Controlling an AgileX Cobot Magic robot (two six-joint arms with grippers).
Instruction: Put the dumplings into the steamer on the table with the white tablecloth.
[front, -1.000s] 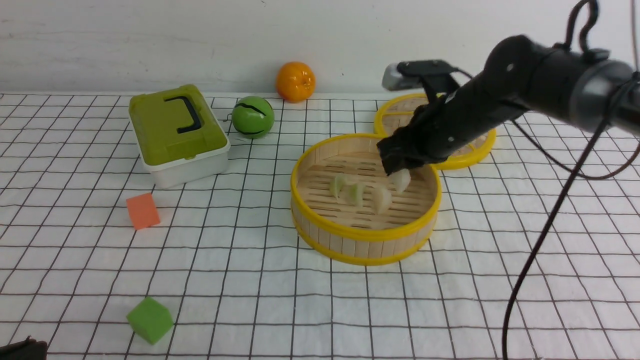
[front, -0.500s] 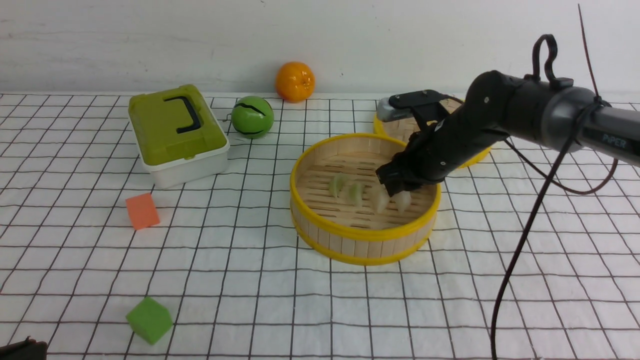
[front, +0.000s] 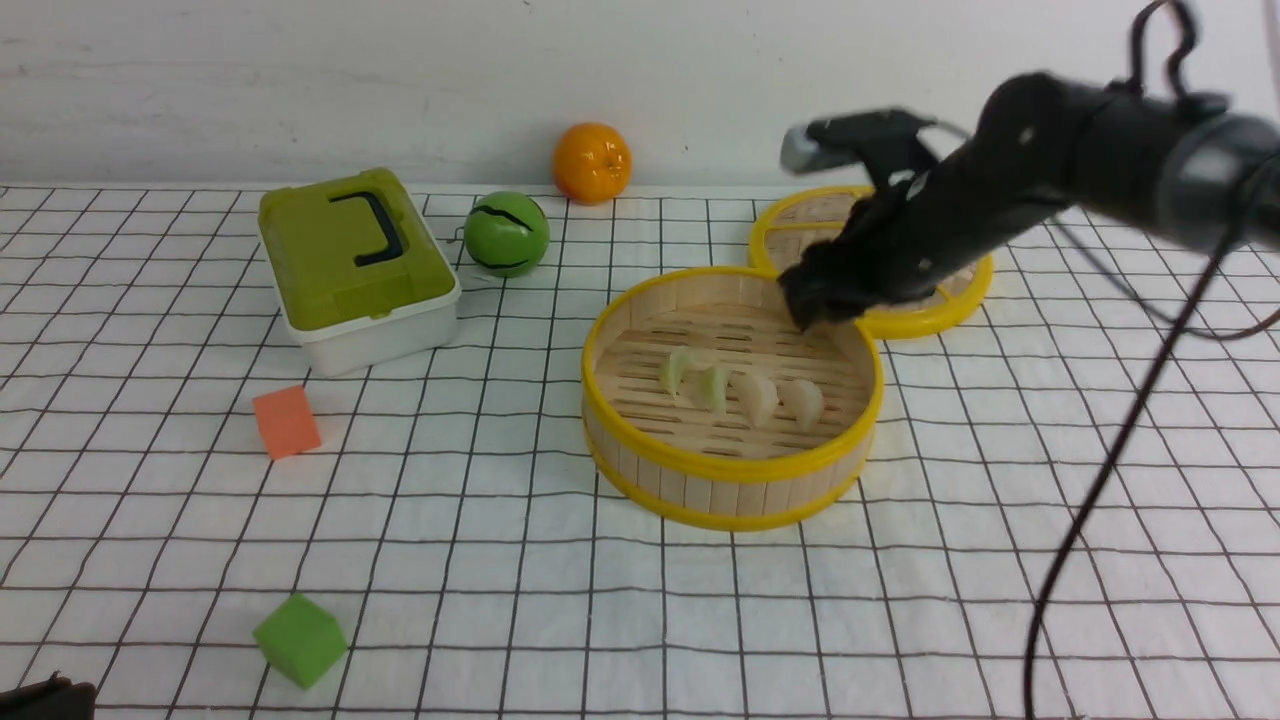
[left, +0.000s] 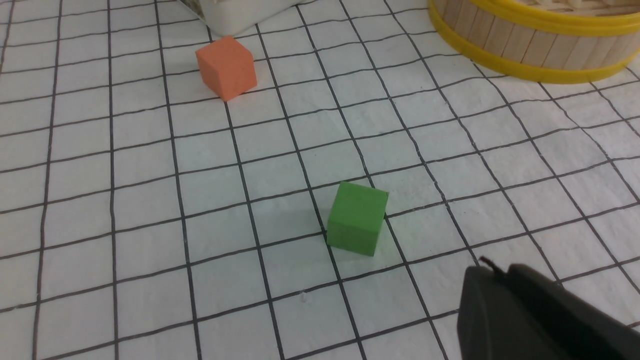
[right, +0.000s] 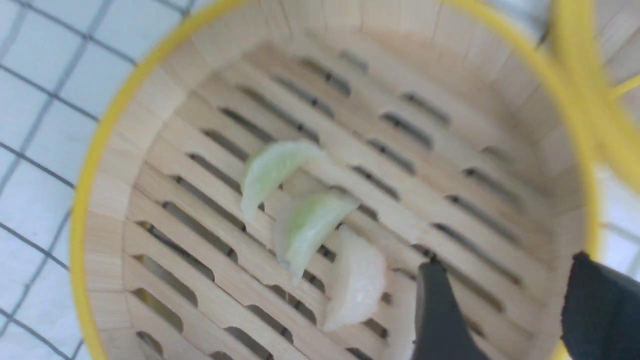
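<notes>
right gripper (right: 510, 315) lifted off w/ jaws apart & empty, all 4 dumplings (front: 757, 397) in steamer (front: 730, 472); left gripper (left: 525, 310) state unclear.

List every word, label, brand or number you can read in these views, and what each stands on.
No text is legible in any view.
Green lidded box: only a black handle, no label.
Green ball: a black curved line, not lettering.
Right arm: blurred, so no marking can be read.

Right pincer (right: 505, 270) parted and empty, arm outstretched; left pincer (left: 505, 300) barely in view.
</notes>
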